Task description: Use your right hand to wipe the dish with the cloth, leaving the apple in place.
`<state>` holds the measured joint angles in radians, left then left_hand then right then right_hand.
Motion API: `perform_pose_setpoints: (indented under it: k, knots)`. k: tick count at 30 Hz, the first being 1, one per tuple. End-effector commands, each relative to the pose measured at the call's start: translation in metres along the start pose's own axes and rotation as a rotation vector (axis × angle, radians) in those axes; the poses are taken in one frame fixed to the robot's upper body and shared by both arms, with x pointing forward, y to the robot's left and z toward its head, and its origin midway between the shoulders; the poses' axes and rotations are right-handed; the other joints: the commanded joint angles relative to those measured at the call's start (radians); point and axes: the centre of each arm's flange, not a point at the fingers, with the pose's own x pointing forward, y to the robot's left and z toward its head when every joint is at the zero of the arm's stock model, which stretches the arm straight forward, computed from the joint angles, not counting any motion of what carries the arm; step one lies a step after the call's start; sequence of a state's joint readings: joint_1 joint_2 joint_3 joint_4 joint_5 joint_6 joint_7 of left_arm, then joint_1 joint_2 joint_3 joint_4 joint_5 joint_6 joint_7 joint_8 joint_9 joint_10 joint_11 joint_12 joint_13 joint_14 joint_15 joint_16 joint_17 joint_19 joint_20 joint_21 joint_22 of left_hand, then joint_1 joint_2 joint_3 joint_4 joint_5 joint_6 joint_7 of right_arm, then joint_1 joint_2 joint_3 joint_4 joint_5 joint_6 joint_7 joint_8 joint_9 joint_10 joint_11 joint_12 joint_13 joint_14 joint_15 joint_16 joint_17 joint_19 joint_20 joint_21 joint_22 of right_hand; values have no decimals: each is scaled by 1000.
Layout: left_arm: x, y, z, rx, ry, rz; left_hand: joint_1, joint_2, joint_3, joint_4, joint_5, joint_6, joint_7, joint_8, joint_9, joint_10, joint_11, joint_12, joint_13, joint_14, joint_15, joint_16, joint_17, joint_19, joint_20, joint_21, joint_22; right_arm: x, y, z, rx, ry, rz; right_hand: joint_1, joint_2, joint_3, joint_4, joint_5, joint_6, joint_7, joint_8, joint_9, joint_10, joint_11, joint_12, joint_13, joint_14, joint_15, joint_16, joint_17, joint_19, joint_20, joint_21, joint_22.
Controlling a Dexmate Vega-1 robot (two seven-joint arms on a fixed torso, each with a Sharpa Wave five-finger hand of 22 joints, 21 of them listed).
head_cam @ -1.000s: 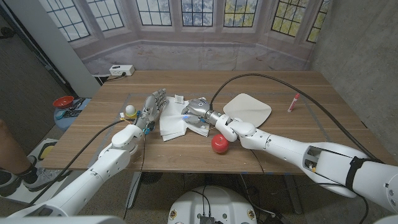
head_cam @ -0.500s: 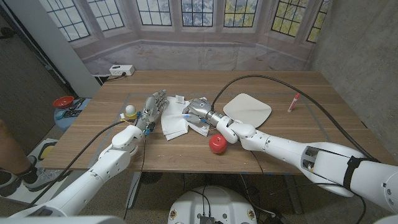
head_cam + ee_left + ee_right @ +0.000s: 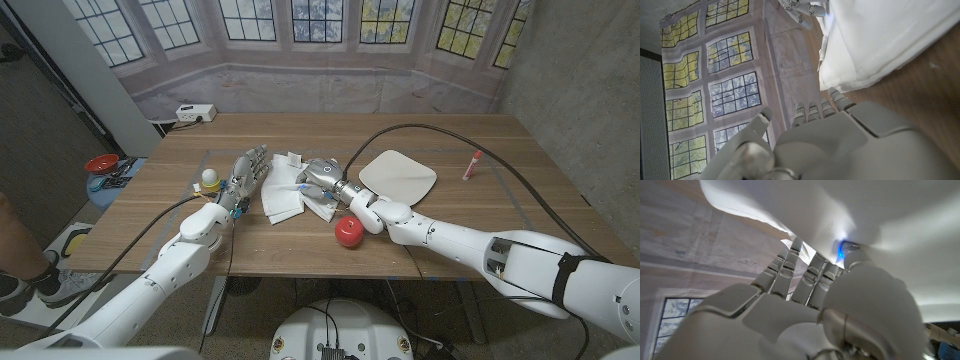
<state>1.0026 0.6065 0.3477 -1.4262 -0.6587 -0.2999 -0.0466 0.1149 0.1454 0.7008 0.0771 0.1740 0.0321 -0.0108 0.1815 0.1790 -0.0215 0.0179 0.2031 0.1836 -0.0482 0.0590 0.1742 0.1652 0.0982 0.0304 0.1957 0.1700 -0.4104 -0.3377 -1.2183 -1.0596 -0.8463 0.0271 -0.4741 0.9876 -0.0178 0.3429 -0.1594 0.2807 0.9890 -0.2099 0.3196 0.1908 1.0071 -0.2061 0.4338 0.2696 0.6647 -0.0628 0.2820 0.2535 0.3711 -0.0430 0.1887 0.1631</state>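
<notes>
The right hand (image 3: 318, 178) lies on the white cloth (image 3: 282, 203) near the middle of the table (image 3: 480, 215), its fingers pressed into the folds. In the right wrist view the fingers (image 3: 790, 267) reach under a lifted fold of the cloth (image 3: 850, 210), so the hand seems to grip it, though how firm the hold is I cannot tell. The cloth spreads out from that hand toward the left hand, rumpled, with a small white tag or scrap (image 3: 291, 158) just beyond it.

The dish (image 3: 398, 176), a flat white plate with rounded corners, sits just to the outer side of the right hand, behind the wrist, near the cloth but not touching it. The black cable (image 3: 440, 130) arcs over the table above the dish and comes down by the right wrist. The red apple (image 3: 349, 231) rests beside the right forearm, on the near side, close to the table's front edge.

The left hand (image 3: 245, 172) stands just beside the cloth's far edge, fingers apart and holding nothing; in the left wrist view its fingertips (image 3: 812, 107) stop just short of the cloth (image 3: 880, 40). A small white and yellow thing (image 3: 209, 179) sits on the outer side of the left hand. A red marker (image 3: 472, 164) lies well off beyond the dish, near the table's right edge.
</notes>
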Motion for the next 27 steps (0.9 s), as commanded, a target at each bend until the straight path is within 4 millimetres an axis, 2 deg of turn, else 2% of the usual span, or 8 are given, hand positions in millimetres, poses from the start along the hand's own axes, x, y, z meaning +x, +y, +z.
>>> perform_pose_setpoints:
  k: [1,17,27]
  knots:
    - [-1,-2,1,2,-9,-1,9,3,3,-3,-2,10,1,5,3,-2,-1,0,4,8,0,1,2,7,1,-1,4,-3,-8,2,7,-11,-57,15,3,-6,1,-4,20,-2,8,5,17,-3,8,-2,12,-167,11,7,10,-27,0,2]
    - [3,-6,1,0,-8,-9,10,3,4,-6,-3,9,0,5,3,-3,1,0,4,8,-1,1,2,7,1,-1,4,-2,-31,6,1,-53,-147,65,26,-20,-2,-18,76,4,23,7,76,-5,9,-13,44,-171,21,21,23,-41,-2,2]
    - [3,-8,1,4,-4,-12,10,2,4,-6,-3,9,0,5,3,-1,-1,1,4,9,1,1,3,7,1,-1,4,-3,-34,1,1,-59,-165,96,36,-25,-4,-24,96,6,26,6,100,-6,7,-16,61,-172,25,28,29,-48,-2,2]
